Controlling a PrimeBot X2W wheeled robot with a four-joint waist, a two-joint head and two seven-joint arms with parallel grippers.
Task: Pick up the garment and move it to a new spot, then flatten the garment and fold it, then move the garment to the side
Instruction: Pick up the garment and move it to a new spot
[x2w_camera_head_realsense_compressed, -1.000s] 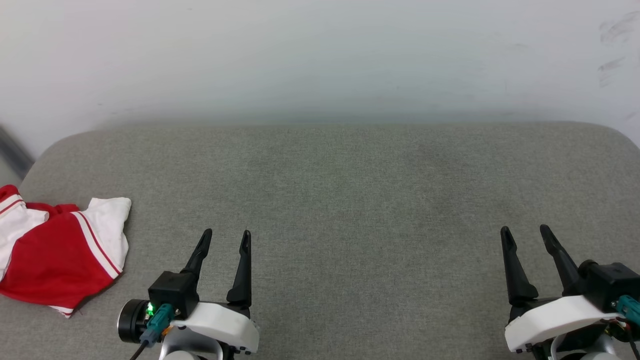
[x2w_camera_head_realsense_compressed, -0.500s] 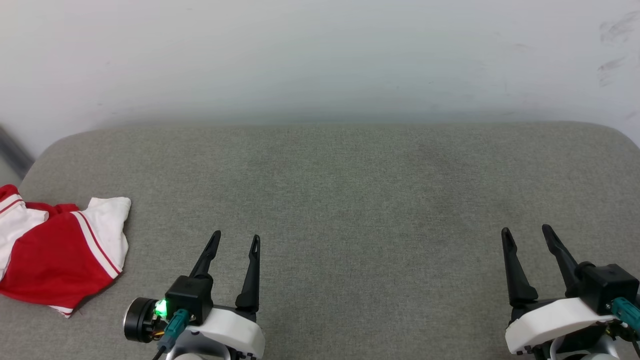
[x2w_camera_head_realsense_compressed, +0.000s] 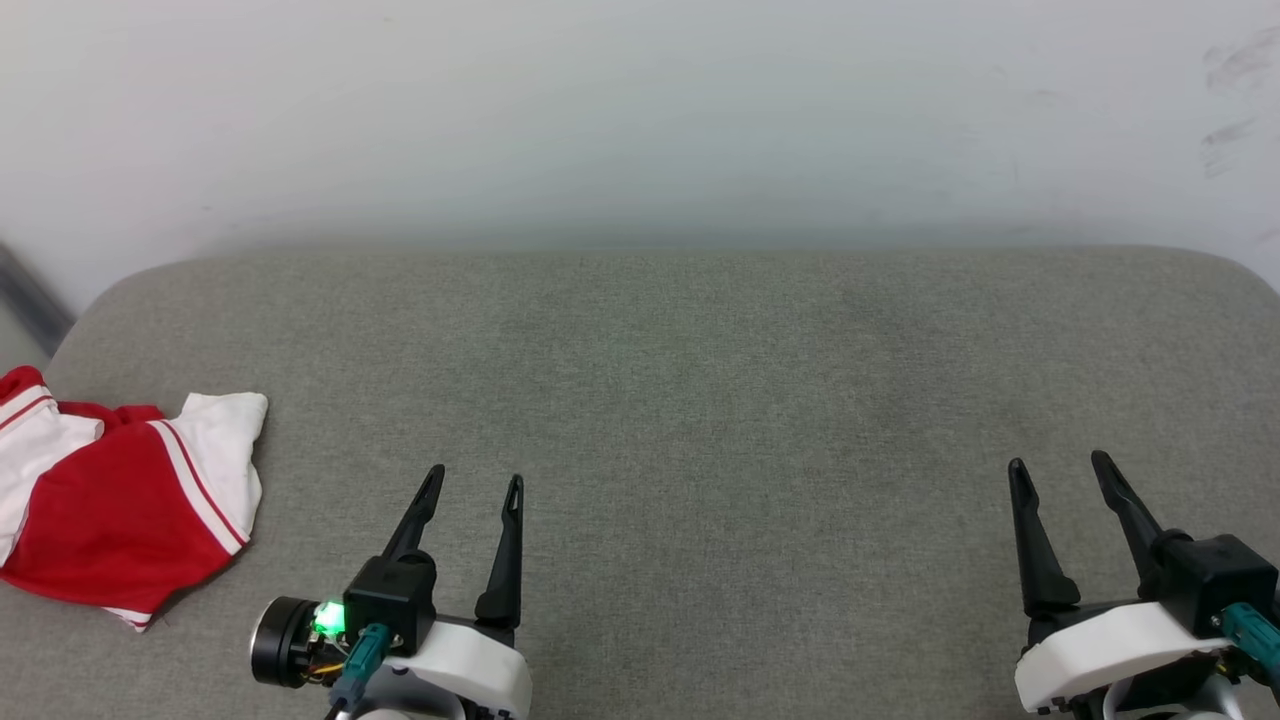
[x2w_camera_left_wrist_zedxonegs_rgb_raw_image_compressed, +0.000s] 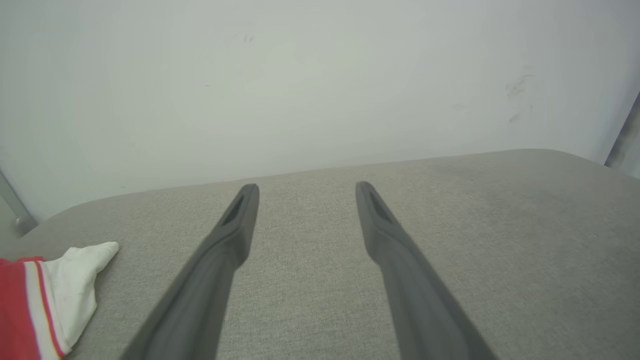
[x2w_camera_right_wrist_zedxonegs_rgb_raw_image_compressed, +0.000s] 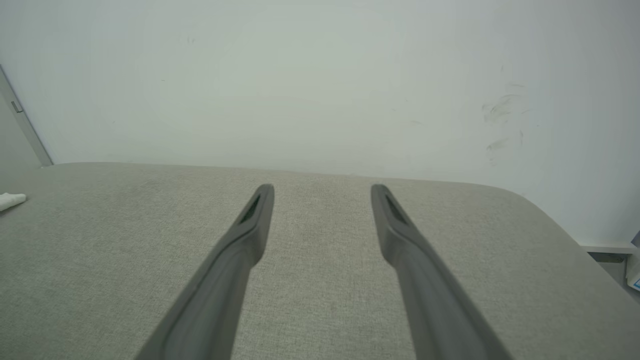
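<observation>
Red and white cloth is lying crumpled at the lower left of the head view: the garment (x2w_camera_head_realsense_compressed: 110, 510) is sitting bunched on the grey upholstered surface (x2w_camera_head_realsense_compressed: 700, 380) and running off the left edge of the frame, with one white sleeve poking toward the centre. The left gripper (x2w_camera_head_realsense_compressed: 476, 476) is hovering at the lower left-centre, its two dark fingers spread apart and grasping nothing, near the garment but not touching it. The right gripper (x2w_camera_head_realsense_compressed: 1057, 462) is waiting at the lower right, likewise released and empty, well apart from the cloth.

By my judgement the pick-up is not yet begun, and the risks are sitting in that first grasp. The shirt is wadded in layers, so a pinch may be catching only the loose sleeve and leaving the body dragging, or taking several layers together and making the flattening harder. The garment is also lying close to the surface's left side, so a careless tug could be sliding it off.
</observation>
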